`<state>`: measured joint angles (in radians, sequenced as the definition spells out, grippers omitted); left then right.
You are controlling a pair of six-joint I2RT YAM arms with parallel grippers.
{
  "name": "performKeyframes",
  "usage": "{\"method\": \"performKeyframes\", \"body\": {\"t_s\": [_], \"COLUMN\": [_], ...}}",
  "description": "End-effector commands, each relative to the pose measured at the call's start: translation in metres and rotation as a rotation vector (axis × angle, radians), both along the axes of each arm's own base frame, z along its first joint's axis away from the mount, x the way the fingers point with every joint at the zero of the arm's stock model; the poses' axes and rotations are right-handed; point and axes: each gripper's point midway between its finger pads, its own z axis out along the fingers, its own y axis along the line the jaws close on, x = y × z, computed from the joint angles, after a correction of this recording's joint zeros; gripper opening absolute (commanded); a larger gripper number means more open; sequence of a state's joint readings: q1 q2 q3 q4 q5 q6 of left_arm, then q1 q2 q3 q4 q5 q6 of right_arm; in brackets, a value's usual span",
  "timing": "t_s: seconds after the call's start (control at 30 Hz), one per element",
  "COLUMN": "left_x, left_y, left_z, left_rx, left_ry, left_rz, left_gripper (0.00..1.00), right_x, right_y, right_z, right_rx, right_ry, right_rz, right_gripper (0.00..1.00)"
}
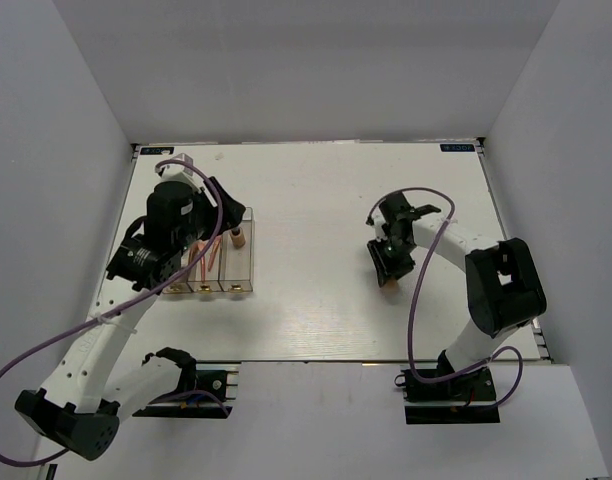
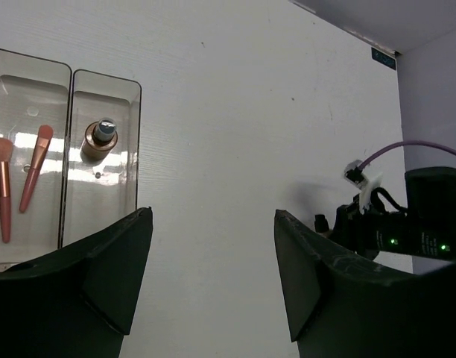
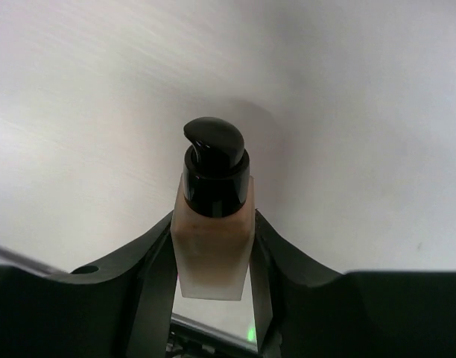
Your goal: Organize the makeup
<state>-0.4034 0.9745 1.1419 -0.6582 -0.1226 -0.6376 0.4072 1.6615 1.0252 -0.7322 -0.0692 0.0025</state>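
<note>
My right gripper (image 3: 213, 257) is shut on a beige bottle (image 3: 211, 242) with a black pump cap, and the white table lies behind it. In the top view this gripper (image 1: 388, 268) is right of the table's centre, with a bit of the bottle (image 1: 390, 283) showing below it. My left gripper (image 2: 213, 272) is open and empty, above the clear acrylic box (image 2: 71, 74). The box holds two coral-pink sticks (image 2: 36, 175) in one compartment and a second dark-capped bottle (image 2: 100, 138) in the one beside it. In the top view the left gripper (image 1: 229, 207) hovers at the box's far end (image 1: 252, 250).
The right arm (image 2: 407, 231) shows at the right of the left wrist view. White walls enclose the table (image 1: 316, 200) on three sides. Purple cables loop off both arms.
</note>
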Motion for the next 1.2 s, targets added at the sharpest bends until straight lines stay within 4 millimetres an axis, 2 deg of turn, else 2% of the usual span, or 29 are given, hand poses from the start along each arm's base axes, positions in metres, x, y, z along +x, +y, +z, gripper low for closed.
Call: {"method": "performKeyframes", "body": {"t_s": [0.0, 0.03, 0.07, 0.1, 0.13, 0.17, 0.2, 0.23, 0.27, 0.3, 0.33, 0.4, 0.43, 0.53, 0.57, 0.63, 0.67, 0.8, 0.9, 1.03, 1.17], "left_x": [-0.003, -0.004, -0.002, -0.003, -0.004, -0.005, -0.005, -0.006, -0.008, -0.008, -0.009, -0.012, -0.013, -0.017, -0.017, -0.018, -0.019, -0.018, -0.018, -0.017, -0.016], "left_y": [-0.005, -0.007, -0.009, -0.010, -0.011, -0.012, -0.012, -0.012, -0.010, -0.010, -0.010, -0.009, -0.008, -0.007, -0.007, -0.006, -0.007, -0.006, -0.006, -0.007, -0.010], "left_z": [0.032, 0.035, 0.040, 0.040, 0.043, 0.050, 0.053, 0.056, 0.058, 0.060, 0.064, 0.065, 0.066, 0.068, 0.066, 0.067, 0.068, 0.068, 0.067, 0.065, 0.063], "left_rx": [-0.046, -0.053, -0.064, -0.069, -0.076, -0.093, -0.096, -0.100, -0.101, -0.102, -0.102, -0.106, -0.109, -0.119, -0.120, -0.122, -0.123, -0.121, -0.118, -0.120, -0.126], "left_ry": [-0.085, -0.095, -0.115, -0.120, -0.132, -0.160, -0.169, -0.179, -0.180, -0.183, -0.191, -0.193, -0.195, -0.205, -0.201, -0.205, -0.207, -0.206, -0.207, -0.204, -0.197], "left_rz": [-0.027, -0.039, -0.045, -0.051, -0.058, -0.067, -0.068, -0.069, -0.064, -0.064, -0.065, -0.064, -0.065, -0.063, -0.064, -0.062, -0.064, -0.061, -0.059, -0.063, -0.071], "left_gripper": [0.76, 0.76, 0.75, 0.75, 0.75, 0.75, 0.75, 0.75, 0.75, 0.75, 0.75, 0.75, 0.75, 0.74, 0.74, 0.75, 0.75, 0.75, 0.75, 0.74, 0.75], "right_x": [0.042, 0.061, 0.066, 0.063, 0.074, 0.074, 0.065, 0.066, 0.068, 0.069, 0.057, 0.061, 0.049, 0.046, 0.045, 0.044, 0.041, 0.035, 0.028, 0.021, 0.031], "right_y": [0.066, 0.084, 0.099, 0.127, 0.146, 0.164, 0.189, 0.209, 0.222, 0.234, 0.256, 0.278, 0.297, 0.331, 0.340, 0.360, 0.367, 0.388, 0.400, 0.411, 0.420], "right_z": [0.065, 0.090, 0.103, 0.113, 0.135, 0.130, 0.141, 0.157, 0.145, 0.147, 0.149, 0.143, 0.143, 0.145, 0.140, 0.154, 0.153, 0.161, 0.157, 0.139, 0.108], "right_rx": [0.304, 0.373, 0.433, 0.540, 0.603, 0.646, 0.745, 0.796, 0.814, 0.839, 0.866, 0.881, 0.896, 0.950, 0.957, 1.003, 1.014, 1.071, 1.073, 1.041, 0.962], "right_ry": [-0.182, -0.249, -0.265, -0.248, -0.288, -0.261, -0.240, -0.260, -0.217, -0.215, -0.208, -0.209, -0.207, -0.217, -0.206, -0.261, -0.269, -0.274, -0.280, -0.298, -0.364], "right_rz": [0.220, 0.253, 0.286, 0.349, 0.375, 0.411, 0.485, 0.546, 0.543, 0.562, 0.619, 0.645, 0.688, 0.730, 0.729, 0.775, 0.788, 0.777, 0.784, 0.791, 0.795], "right_gripper": [0.00, 0.00, 0.00, 0.00, 0.00, 0.00, 0.00, 0.00, 0.00, 0.00, 0.00, 0.00, 0.00, 0.00, 0.00, 0.00, 0.00, 0.00, 0.00, 0.00, 0.01]}}
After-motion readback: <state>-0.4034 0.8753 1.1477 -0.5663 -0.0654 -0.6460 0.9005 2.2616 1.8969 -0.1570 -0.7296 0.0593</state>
